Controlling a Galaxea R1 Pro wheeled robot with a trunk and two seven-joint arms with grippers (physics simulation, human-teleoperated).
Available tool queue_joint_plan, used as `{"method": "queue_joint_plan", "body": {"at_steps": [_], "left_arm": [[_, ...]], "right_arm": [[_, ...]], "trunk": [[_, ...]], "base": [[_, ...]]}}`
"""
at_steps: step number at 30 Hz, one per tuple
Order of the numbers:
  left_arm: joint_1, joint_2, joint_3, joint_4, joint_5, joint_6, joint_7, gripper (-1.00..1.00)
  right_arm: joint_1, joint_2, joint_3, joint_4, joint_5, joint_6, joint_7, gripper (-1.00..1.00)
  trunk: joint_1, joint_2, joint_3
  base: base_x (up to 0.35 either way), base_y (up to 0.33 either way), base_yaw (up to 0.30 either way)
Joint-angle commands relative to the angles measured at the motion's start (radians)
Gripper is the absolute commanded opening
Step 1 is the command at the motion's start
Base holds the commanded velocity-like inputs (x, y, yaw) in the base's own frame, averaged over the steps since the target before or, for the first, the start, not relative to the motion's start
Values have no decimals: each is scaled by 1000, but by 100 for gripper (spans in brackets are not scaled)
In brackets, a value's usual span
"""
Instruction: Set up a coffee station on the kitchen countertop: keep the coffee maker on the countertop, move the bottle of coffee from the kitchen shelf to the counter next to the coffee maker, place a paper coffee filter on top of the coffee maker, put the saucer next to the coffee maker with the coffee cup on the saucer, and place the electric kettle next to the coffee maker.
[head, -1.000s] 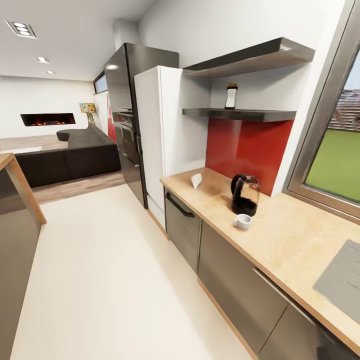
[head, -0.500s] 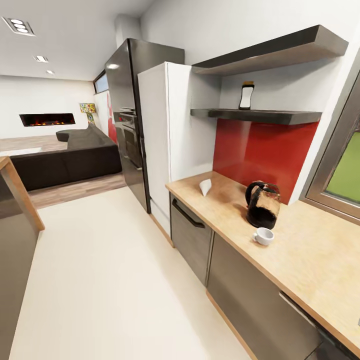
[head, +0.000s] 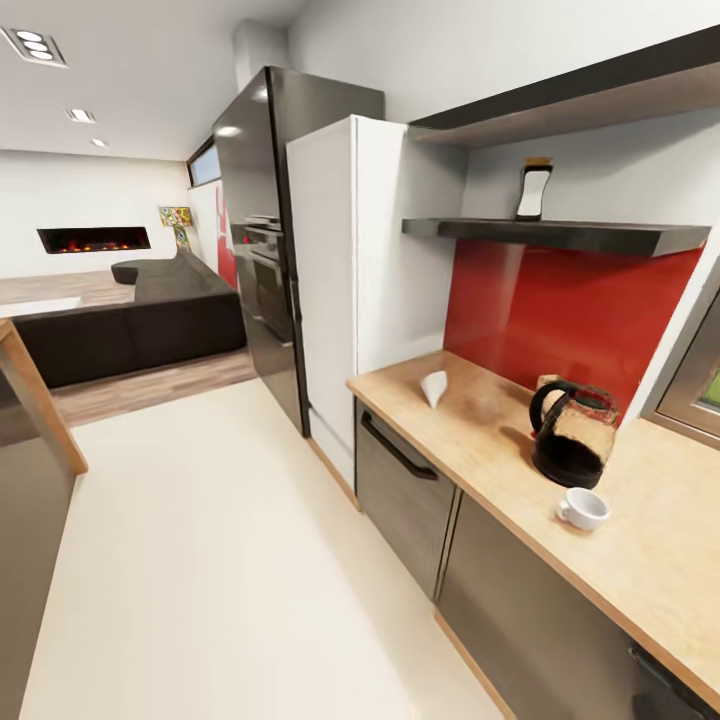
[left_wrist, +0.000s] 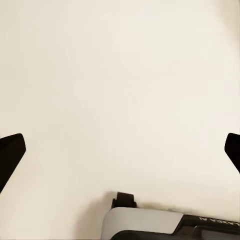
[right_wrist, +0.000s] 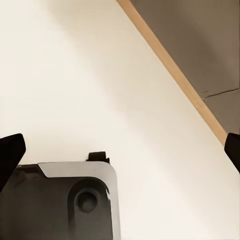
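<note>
Left gripper (left_wrist: 120, 150) spread wide, fingertips (left_wrist: 11, 150) at opposite edges of the left wrist view, nothing between them, above pale cream floor (left_wrist: 120, 75). Right gripper (right_wrist: 120, 150) likewise parted and empty, over the same floor, with a wood-coloured plinth strip (right_wrist: 175, 70) and grey cabinet front (right_wrist: 210, 35) running diagonally beyond; part of the robot's grey base (right_wrist: 75, 205) below.

From the head view, further out: kitchen countertop (head: 640, 560) along the right, over grey cabinets (head: 405, 490). On it, nearest the white tall cabinet (head: 330, 290), paper coffee filter (head: 434, 387), lying tilted, cone tip pointing down toward the counter edge. Farther along, electric kettle (head: 570, 435) upright, long axis vertical, black loop handle facing the filter's side. Just beside its base, toward the counter's front edge, coffee cup (head: 583, 509) upright, handle turned toward the cabinet side. Bottle of coffee (head: 533, 190) standing upright on the lower dark shelf (head: 560, 235), above the red backsplash (head: 560, 310).

Counter items seen from the head camera alone; wrist cameras give floor and cabinet base.
</note>
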Motion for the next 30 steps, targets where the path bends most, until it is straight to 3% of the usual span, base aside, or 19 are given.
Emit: {"method": "queue_joint_plan", "body": {"at_steps": [1,30], "left_arm": [[-1,0,-1,1,10,-3,-1,100],[-1,0,-1,1,10,-3,-1,100]], "right_arm": [[0,0,0,-1,-8,-3,0,100],[0,0,-5,-2,-10,-1,1,100]], "trunk": [[1,-2,-2],[1,-2,-2]], "base": [[300,214,0],[287,228,0]]}}
